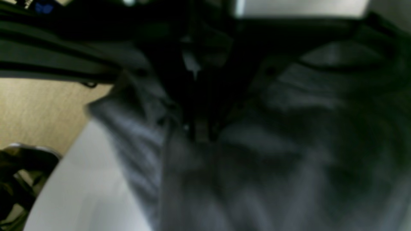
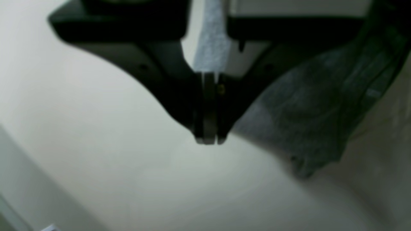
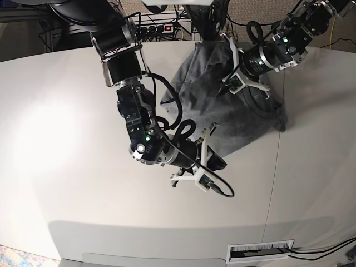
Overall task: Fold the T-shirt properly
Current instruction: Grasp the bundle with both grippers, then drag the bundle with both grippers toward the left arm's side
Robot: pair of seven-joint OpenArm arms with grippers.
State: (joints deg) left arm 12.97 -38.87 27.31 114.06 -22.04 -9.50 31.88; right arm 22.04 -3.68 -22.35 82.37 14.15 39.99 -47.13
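- Nearest the base camera, at about 5 o'clock on the white table, a slot-shaped grille sits by the table's near edge.
- The right gripper is clenched, its black fingers pressed flat together with no cloth between the tips; it hovers over bare tabletop at the near hem.
- A black cable loops off the right arm and lies across the fabric's 9 o'clock side, hiding part of it.
- The T-shirt, heather grey and rumpled, lies past centre toward 1 o'clock, bunched rather than flat.
- The left gripper is closed; its blurred wrist view suggests it may be pinching the fabric, but I cannot tell.
- Farthest, at 12 o'clock behind the table, a power strip lies among cords.
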